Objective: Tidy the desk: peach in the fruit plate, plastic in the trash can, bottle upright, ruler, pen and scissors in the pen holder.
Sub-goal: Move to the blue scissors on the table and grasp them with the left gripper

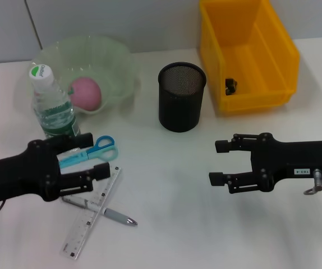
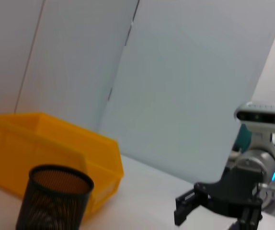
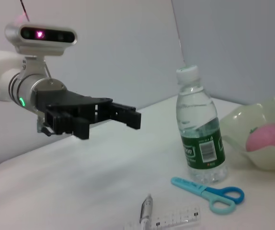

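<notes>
White desk: left gripper [image 1: 96, 158] (jaws apart) hovers over scissors [image 1: 91, 151], ruler [image 1: 91, 214].

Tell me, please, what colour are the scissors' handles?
Blue and light turquoise handles on the scissors, clearest in the head view.

I see matt black mesh, likely metal, on the pen holder [image 1: 182, 96]. The bin [image 1: 245, 53] is smooth, glossy yellow plastic. The bottle [image 3: 199, 134] is clear glossy plastic with a paper-like label. The plate [image 1: 88, 70] looks translucent and glassy. The ruler [image 1: 91, 214] is clear plastic; both grippers look matt black.
</notes>
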Tool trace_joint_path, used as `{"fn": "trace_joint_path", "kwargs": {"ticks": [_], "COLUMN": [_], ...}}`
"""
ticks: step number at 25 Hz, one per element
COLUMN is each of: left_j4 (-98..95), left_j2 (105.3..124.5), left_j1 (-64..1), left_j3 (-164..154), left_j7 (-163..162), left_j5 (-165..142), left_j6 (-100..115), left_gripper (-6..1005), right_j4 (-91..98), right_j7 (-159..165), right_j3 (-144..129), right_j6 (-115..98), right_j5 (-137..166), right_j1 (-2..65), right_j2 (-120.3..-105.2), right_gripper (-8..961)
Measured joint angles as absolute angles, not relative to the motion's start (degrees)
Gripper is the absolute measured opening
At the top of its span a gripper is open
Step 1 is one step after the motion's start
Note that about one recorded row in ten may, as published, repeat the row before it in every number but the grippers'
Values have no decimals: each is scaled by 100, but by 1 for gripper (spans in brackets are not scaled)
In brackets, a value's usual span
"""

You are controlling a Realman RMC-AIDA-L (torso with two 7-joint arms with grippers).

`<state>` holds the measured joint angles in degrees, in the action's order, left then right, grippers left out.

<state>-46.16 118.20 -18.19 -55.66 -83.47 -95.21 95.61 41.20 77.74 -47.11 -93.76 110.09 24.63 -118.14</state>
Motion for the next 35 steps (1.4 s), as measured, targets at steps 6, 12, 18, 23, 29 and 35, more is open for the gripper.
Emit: {"fn": "trace_joint_path", "kwargs": {"ticks": [6, 12, 18, 23, 29, 35], "left_j4": [-5043, -5724, -6252, -6547, -6720, -6700], "left_j2": [11837, 11848, 11845, 11851, 11852, 11858], "left_j1": [-1829, -1828, -1914, -2194, -2530, -2695], "left_j3": [-5572, -5581, -5581, -5599, -6041, -6446], "left_j7": [-8383, -8503, -8762, -9045, -9412, -9725], "left_j5": [-10123, -10913, -11718, -12465, -13217, -13766], "left_j6": [9352, 8800, 8595, 8575, 8423, 8093], "left_gripper": [856, 855, 853, 851, 848, 846], "right_j4": [4074, 4069, 4069, 4069, 4069, 4069], "right_j7": [7769, 7764, 7778, 7886, 7918, 7921], "right_j3": [-4704, -4654, -4641, -4640, -4640, -4637], "right_j6": [-9354, -9290, -9163, -9119, -9080, -9065], "right_j5": [11063, 11083, 11084, 11084, 11084, 11084], "right_j1": [2462, 2457, 2457, 2467, 2465, 2461], "right_j2": [-11788, -11785, -11786, -11778, -11777, -11777], "right_gripper": [816, 816, 816, 816, 816, 816]}}
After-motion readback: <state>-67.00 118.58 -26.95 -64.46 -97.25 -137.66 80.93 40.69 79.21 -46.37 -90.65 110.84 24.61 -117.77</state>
